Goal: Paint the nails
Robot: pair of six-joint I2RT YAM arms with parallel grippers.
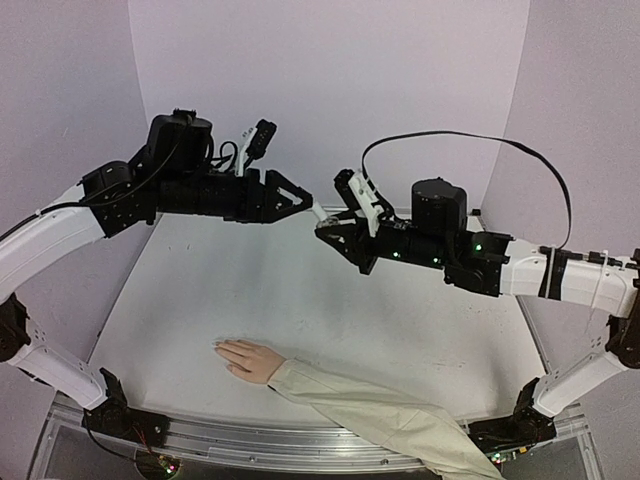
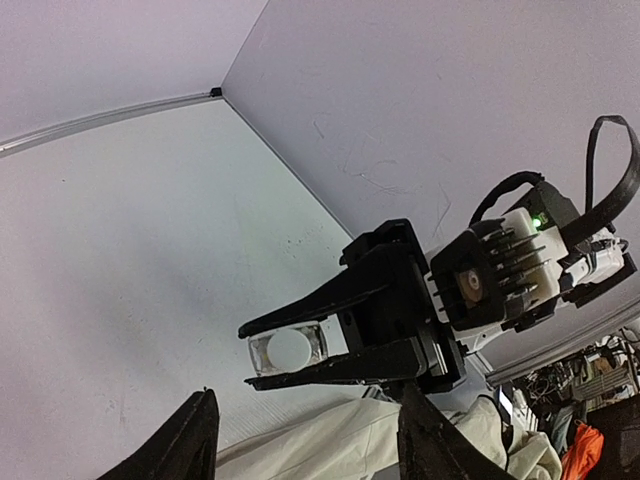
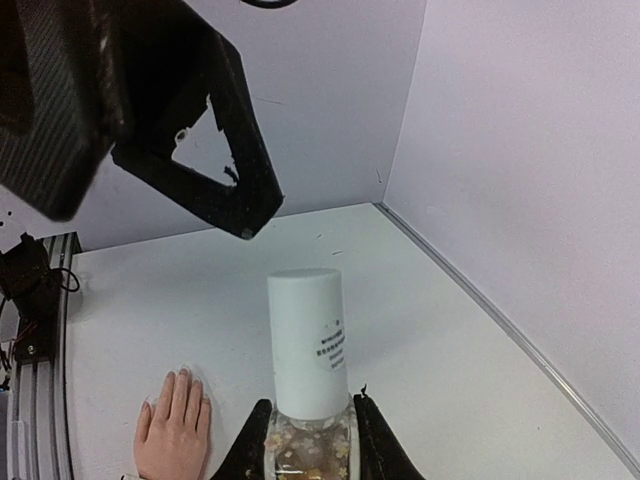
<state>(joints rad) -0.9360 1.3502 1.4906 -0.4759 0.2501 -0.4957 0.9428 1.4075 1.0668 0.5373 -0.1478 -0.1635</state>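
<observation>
The pale mannequin hand (image 1: 250,358) lies palm down at the table's front, its beige sleeve (image 1: 370,415) trailing right. Its nails (image 3: 172,380) are tiny and barely differ from the skin. My right gripper (image 1: 325,222) is shut on a small clear bottle with a white cap (image 3: 305,340), held in the air over the table's back middle. My left gripper (image 1: 300,197) is open and empty, its tips just short of the cap. In the left wrist view, the cap's end (image 2: 288,350) faces me between the right gripper's fingers.
White walls close the table at the back and both sides. The table's front metal rail (image 1: 300,445) runs under the sleeve. In the right wrist view, the left gripper (image 3: 235,200) hangs above the cap.
</observation>
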